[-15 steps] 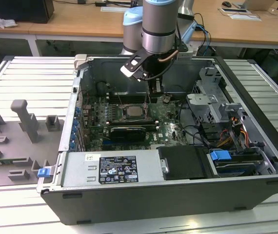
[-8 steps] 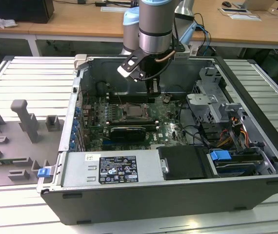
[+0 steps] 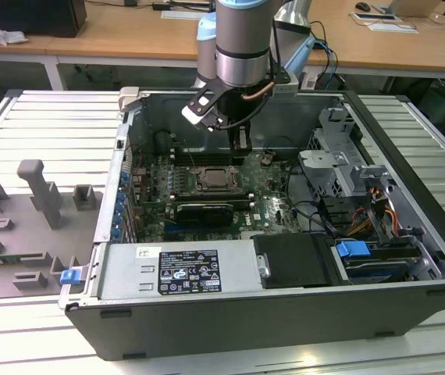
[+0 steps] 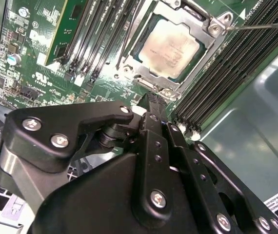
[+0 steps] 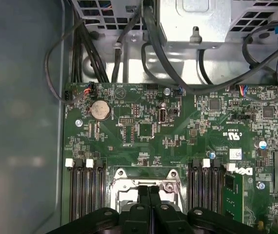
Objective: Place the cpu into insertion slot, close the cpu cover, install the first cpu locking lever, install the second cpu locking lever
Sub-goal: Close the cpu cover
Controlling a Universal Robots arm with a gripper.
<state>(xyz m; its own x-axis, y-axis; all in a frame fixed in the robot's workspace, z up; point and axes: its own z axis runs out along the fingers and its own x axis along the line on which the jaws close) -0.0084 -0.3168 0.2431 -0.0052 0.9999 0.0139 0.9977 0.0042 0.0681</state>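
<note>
Hovering end effector [image 4: 152, 100] beside cpu cover [image 4: 205, 46]

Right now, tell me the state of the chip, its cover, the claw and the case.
cpu cover: down flat.
cpu: lying flat inside the cover's cut-out, metal top up.
claw: shut, empty, close above the cover.
computer case: side open, inside exposed.

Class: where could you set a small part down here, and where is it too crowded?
Free: ribbed grey metal tabletop between grey moulded fixtures and brown desks; also at the exterior view's right. Crowded: green motherboard around the silver-framed socket.
</note>
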